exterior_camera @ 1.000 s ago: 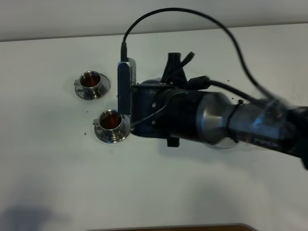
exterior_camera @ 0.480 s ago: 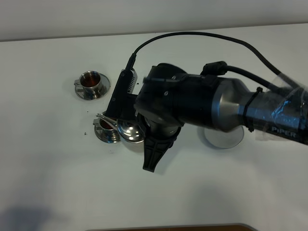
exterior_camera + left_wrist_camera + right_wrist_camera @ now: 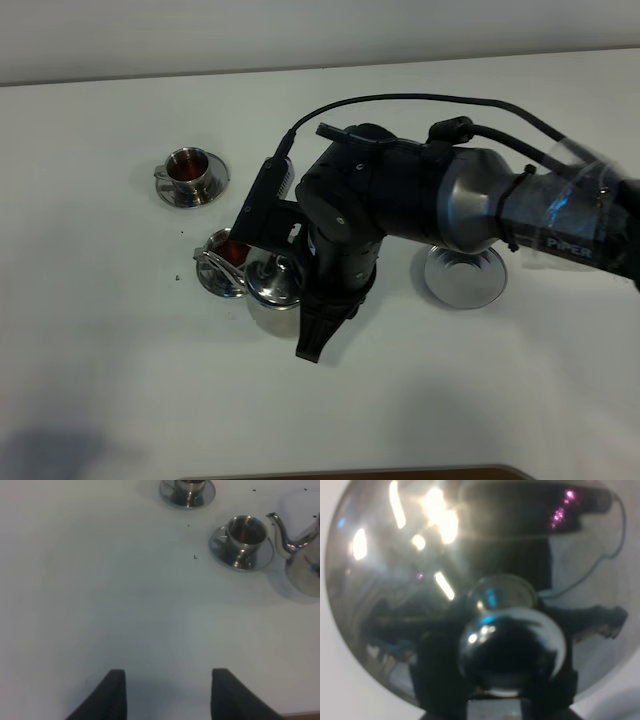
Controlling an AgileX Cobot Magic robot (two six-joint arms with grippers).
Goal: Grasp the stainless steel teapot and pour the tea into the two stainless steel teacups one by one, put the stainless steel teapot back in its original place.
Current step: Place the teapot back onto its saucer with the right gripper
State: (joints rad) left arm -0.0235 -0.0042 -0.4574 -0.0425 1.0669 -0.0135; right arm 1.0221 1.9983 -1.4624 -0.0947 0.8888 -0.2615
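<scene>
Far left on the white bench [image 3: 100, 350]: small shiny steel teacup [image 3: 188, 170] on its round saucer, reddish-brown tea [image 3: 187, 169] inside, well clear of my arms.

Next right, nearer cup [image 3: 222, 262] on its saucer, also showing red-brown liquid. Most of it is visible from the high camera; the teapot's spout and my right arm's wrist-camera block cover the rest.

Just right of that cup: round-bodied shiny steel teapot [image 3: 276, 281], upright. Thin curved spout [image 3: 280, 530] points left toward the nearer cup, tip just beside the rim. Long axis, spout to handle, runs left-right across the bench.

My right tool [image 3: 330, 285] is clenched on the teapot at its handle side; the black arm hides the handle from above.

Further right, a round steel disc [image 3: 465, 277] lies flat on the bench, partly under my forearm.

View differences: the left wrist camera gives the clean side look at spout, pot body and nearer cup, which the high view partly blocks. It also shows my left tool [image 3: 167, 695], fingers [image 3: 107, 697] spread apart and released, over bare bench, well apart from the cups. The right wrist camera is filled by the domed lid and its round knob [image 3: 512, 647]; reflections only, no cups.
</scene>
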